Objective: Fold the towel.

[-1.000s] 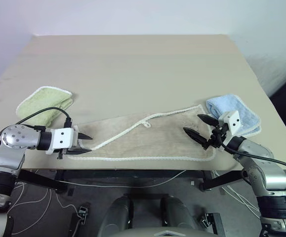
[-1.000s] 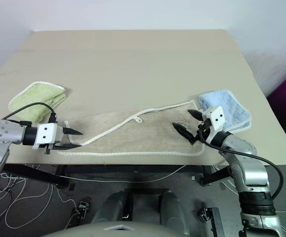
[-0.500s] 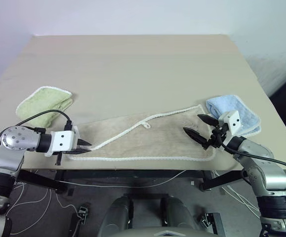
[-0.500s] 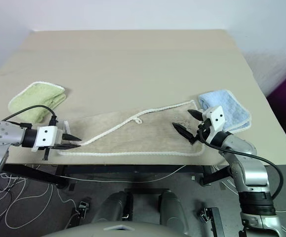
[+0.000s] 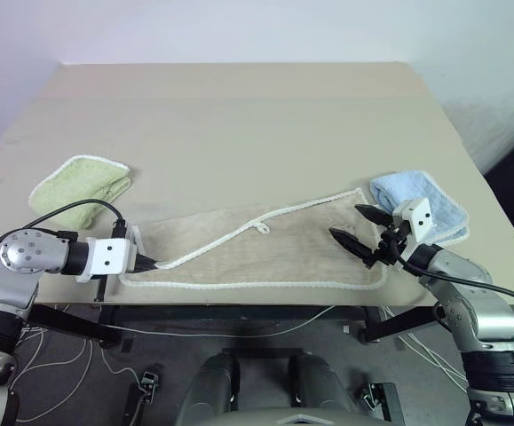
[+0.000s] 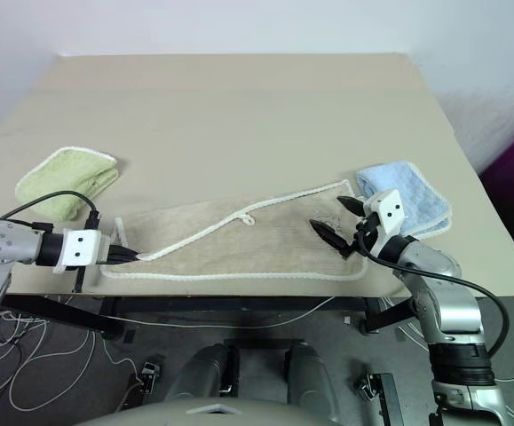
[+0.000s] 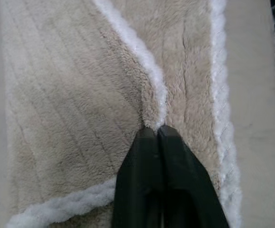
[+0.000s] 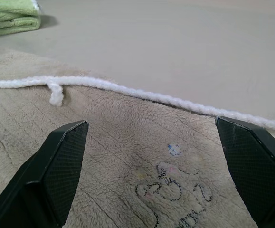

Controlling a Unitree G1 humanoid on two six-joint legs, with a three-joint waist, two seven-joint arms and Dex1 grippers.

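The beige towel with white corded edging lies along the table's near edge, partly folded over itself, with a small loop on its upper edge. At the towel's left end my left gripper is shut on the corded edge of the folded layer; the left wrist view shows its fingers pinching the cloth at the white cord. Over the towel's right end my right gripper hovers open. In the right wrist view its fingers stand wide apart above a small printed motif.
A small light-green folded cloth lies at the left of the table. A small light-blue folded cloth lies at the right, just behind my right gripper. The near table edge runs right below the towel. Cables hang under the table.
My left gripper's fingers have closed onto the towel's corded edge at the left end. The right gripper has stayed still and open.
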